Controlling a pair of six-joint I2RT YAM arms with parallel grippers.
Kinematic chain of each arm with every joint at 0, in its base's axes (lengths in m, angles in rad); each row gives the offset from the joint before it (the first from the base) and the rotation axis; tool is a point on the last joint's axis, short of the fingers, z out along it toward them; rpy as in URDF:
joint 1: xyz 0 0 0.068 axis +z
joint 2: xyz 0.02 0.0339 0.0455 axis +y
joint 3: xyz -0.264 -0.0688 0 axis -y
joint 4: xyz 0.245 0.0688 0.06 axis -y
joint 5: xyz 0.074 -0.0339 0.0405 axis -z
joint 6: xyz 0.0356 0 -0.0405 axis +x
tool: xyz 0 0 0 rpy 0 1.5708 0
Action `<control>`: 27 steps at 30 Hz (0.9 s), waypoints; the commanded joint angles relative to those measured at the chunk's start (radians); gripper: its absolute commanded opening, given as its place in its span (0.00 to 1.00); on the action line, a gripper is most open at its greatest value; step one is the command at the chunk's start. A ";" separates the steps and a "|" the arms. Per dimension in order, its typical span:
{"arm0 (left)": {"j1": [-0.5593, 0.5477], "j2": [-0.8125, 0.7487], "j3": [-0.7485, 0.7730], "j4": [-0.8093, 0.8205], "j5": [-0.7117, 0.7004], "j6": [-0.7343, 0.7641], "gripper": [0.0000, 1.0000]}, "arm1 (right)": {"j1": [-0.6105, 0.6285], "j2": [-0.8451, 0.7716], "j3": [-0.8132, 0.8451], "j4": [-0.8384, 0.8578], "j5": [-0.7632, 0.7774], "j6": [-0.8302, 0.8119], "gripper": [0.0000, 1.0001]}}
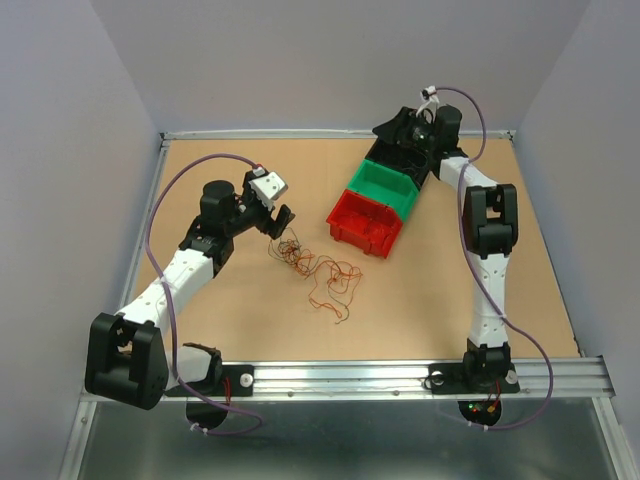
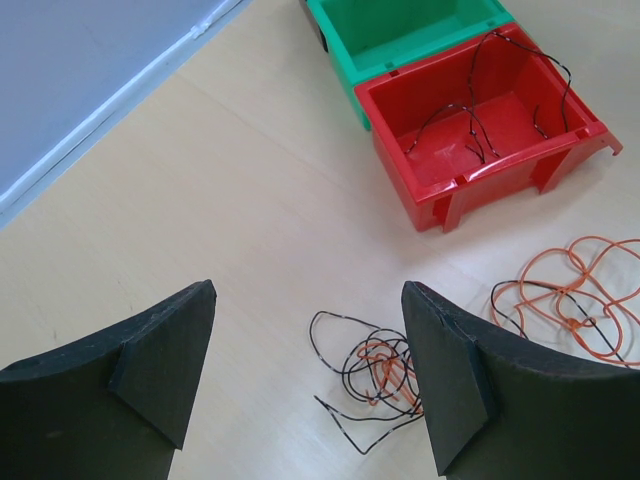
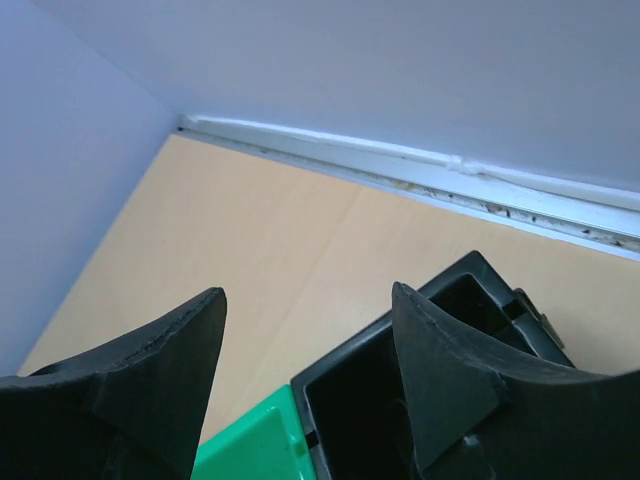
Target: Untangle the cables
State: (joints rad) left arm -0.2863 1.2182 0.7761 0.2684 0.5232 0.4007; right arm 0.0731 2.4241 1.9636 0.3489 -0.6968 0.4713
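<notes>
Left claw (image 2: 308, 295) — fingers wide apart, nothing between them. Positioned over the table (image 1: 430, 300), at the left end of the cables (image 1: 318, 270). In the left wrist view: small dark-and-orange tangle on the table just below the gap, nearer the right-hand finger and partly hidden behind it; larger orange loops further right. No visible contact with the claw. One dark cable (image 2: 470, 115) apart from the rest, inside the red bin (image 1: 365, 225). Right claw (image 3: 307, 295) — fingers apart, empty. Held above the black bin (image 3: 360, 400), beyond the green bin (image 1: 385, 188), well apart from the cables on the table.
</notes>
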 commanded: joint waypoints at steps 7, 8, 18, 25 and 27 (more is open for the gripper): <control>-0.001 -0.023 -0.001 0.028 0.027 0.013 0.86 | -0.006 -0.144 -0.144 0.147 0.139 0.112 0.72; -0.002 -0.025 -0.004 0.028 0.028 0.012 0.86 | -0.006 -0.213 -0.170 0.109 0.193 0.069 0.72; -0.004 -0.037 -0.006 0.025 0.026 0.013 0.86 | -0.041 -0.424 -0.545 0.009 0.649 0.113 0.72; -0.007 -0.042 -0.014 0.025 0.023 0.021 0.86 | -0.052 -0.412 -0.651 0.012 0.806 0.145 0.72; -0.007 -0.034 -0.011 0.025 0.021 0.021 0.86 | -0.056 -0.387 -0.643 0.010 0.795 0.147 0.71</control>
State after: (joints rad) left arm -0.2871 1.2144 0.7731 0.2680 0.5301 0.4099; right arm 0.0257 2.0083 1.3296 0.3428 0.0158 0.5991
